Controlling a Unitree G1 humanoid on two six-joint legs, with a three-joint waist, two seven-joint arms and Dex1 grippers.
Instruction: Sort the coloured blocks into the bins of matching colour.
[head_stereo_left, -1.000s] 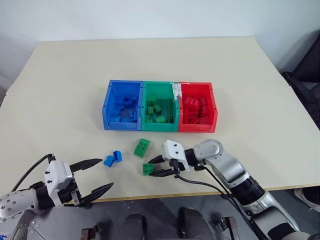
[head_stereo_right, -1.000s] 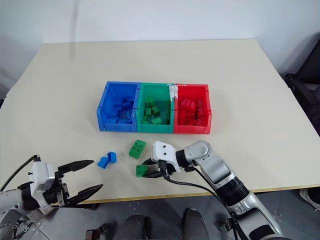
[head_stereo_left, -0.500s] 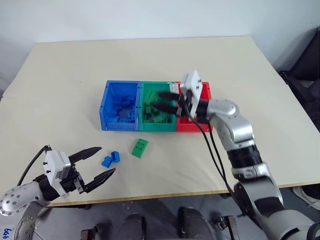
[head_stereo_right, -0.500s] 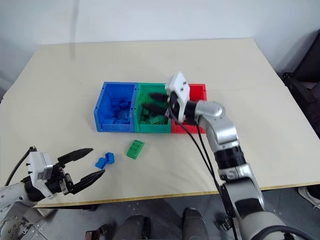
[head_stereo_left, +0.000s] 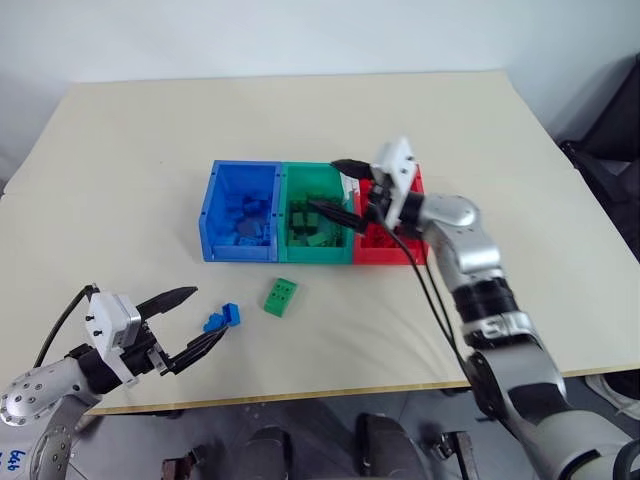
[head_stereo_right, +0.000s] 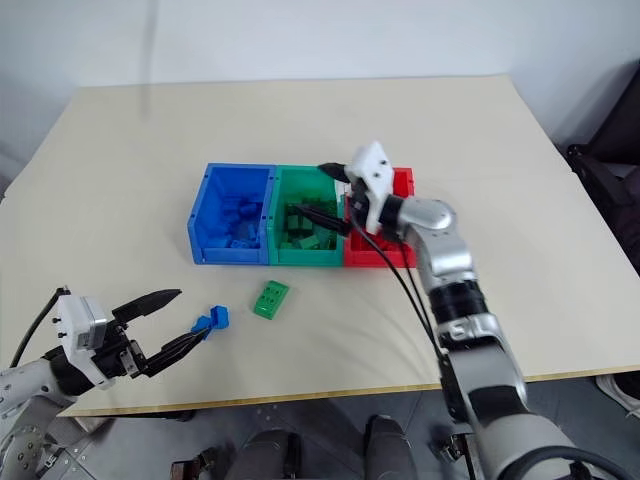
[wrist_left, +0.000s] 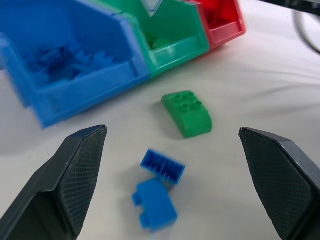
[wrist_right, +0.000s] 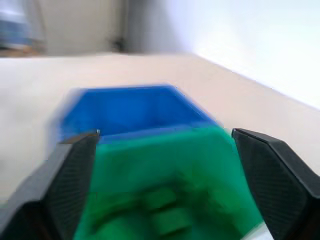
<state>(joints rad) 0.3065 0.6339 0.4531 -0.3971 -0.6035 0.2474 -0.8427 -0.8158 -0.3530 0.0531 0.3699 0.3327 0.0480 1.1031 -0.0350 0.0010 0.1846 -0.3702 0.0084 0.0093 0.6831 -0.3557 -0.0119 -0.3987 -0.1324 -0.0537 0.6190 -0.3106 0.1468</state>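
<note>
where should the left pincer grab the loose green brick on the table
Probably across the two long flat sides of the small green studded plastic brick, coming down from above. It lies studs up, apart from the two blue bricks, so the open left pincer has room.

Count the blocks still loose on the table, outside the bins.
3: a green block in front of the green bin, and two blue blocks, touching, and, by the left end effector. None looks hidden.

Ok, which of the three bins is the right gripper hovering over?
The green bin, the middle one, between the blue bin and the red bin; the right gripper is open above it.
</note>
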